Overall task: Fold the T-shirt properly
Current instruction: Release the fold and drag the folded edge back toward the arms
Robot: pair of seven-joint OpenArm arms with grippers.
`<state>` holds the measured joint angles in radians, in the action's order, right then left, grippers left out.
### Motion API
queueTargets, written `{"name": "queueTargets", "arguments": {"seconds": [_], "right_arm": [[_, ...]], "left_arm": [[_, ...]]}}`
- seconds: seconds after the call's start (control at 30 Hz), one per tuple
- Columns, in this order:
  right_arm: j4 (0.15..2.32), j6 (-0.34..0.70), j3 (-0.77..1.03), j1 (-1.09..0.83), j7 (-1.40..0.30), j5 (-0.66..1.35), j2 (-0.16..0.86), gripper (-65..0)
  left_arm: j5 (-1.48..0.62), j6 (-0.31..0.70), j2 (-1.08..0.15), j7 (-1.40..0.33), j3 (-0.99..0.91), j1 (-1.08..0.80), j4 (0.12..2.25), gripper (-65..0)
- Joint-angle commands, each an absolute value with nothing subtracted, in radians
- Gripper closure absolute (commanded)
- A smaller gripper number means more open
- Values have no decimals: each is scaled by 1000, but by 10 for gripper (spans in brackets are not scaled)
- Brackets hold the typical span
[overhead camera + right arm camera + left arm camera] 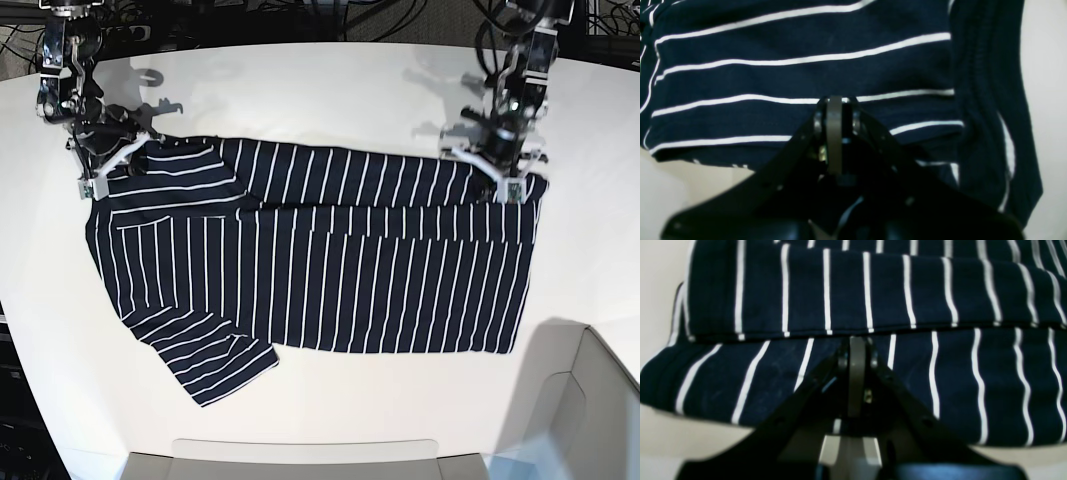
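The T-shirt [320, 270], dark navy with white pinstripes, lies flat on the white table with its far strip folded over the body. One sleeve [215, 365] sticks out at the near left. My left gripper [510, 188] is at the shirt's far right end. In the left wrist view, the left gripper [857, 340] is shut, with its tips down on the cloth at the folded layer's edge [907, 327]. My right gripper [92, 185] is at the far left, by the shoulder. In the right wrist view, the right gripper [834, 99] is shut, tips pressed into the striped cloth [773, 76].
The white table [330, 90] runs all around the shirt. A pale bin or tray edge [580, 400] sits at the near right corner. Cables show at the near left edge, and the two arms reach in over the far edge.
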<state>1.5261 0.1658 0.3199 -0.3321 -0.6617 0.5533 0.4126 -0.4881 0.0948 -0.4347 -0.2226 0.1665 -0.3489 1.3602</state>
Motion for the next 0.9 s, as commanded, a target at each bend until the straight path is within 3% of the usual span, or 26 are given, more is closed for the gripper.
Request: {"name": "queueTargets", "arguments": {"seconds": [0.0, 0.43, 0.67, 0.87], "right_arm": [[1526, 159, 323, -360, -716, 529, 443, -32], [1529, 162, 325, -453, -708, 529, 490, -32], [1529, 321, 374, -456, -714, 529, 484, -32], [1535, 361, 394, -470, -713, 529, 486, -32]], "left_arm": [[-487, 94, -427, -526, 186, -433, 1320, 0], [-487, 97, -444, -426, 209, -700, 1365, 0], [-492, 94, -472, -406, 176, -852, 1583, 0], [-493, 93, -464, -401, 68, -906, 1751, 0]]}}
